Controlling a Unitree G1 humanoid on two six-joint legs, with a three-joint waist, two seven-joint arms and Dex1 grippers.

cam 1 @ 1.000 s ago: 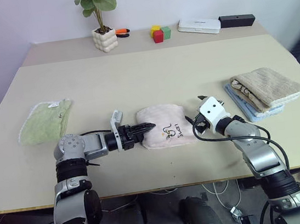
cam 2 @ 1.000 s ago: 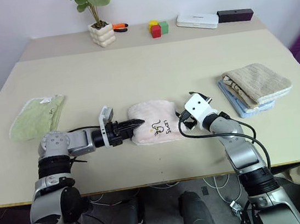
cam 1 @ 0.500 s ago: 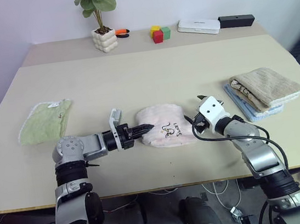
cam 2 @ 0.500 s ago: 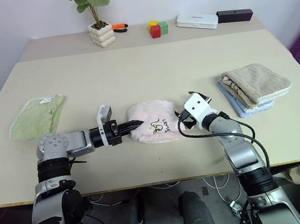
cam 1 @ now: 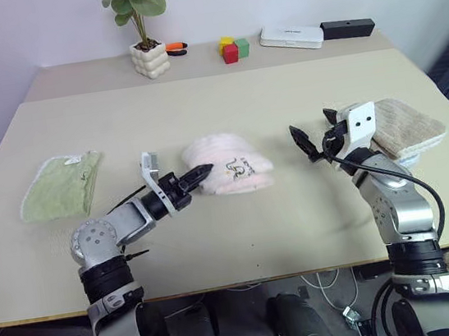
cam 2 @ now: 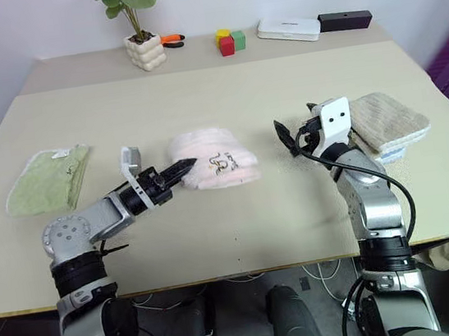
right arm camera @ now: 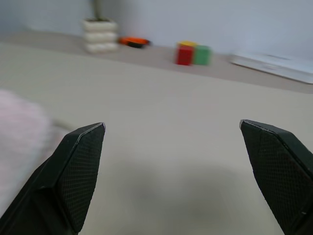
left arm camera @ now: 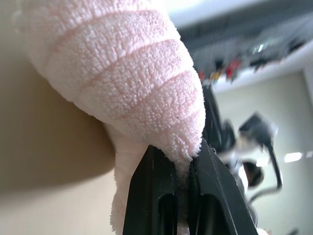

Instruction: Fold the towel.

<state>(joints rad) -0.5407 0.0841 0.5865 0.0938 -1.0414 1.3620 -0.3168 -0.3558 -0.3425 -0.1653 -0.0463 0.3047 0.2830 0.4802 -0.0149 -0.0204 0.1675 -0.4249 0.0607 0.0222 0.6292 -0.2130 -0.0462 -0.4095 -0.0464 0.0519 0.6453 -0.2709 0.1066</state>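
The pale pink towel (cam 1: 228,165) is held raised over the middle of the beige table, bunched into a soft folded mound with the small dark embroidery facing the robot's right. The left gripper (cam 1: 200,174) reaches in from the robot's left and pinches the towel's near left edge. The left wrist view gives what the head views cannot: the two black fingers (left arm camera: 151,196) squeezed together with a fold of pink terry caught between them, the rest of the towel (left arm camera: 117,73) bulging above in ribbed rolls. The right gripper (cam 1: 313,134) hangs above the table to the right of the towel, apart from it, and the right wrist view shows its fingers (right arm camera: 73,161) spread wide with nothing between them and a pink blur of the towel at one side. A light green cloth (cam 1: 57,184) lies flat toward the left edge. A tan towel (cam 1: 405,123) lies just behind the right wrist. Along the far edge stand a potted plant (cam 1: 147,50), red, yellow and green blocks (cam 1: 230,49), a white box (cam 1: 292,37) and a black one (cam 1: 348,28).
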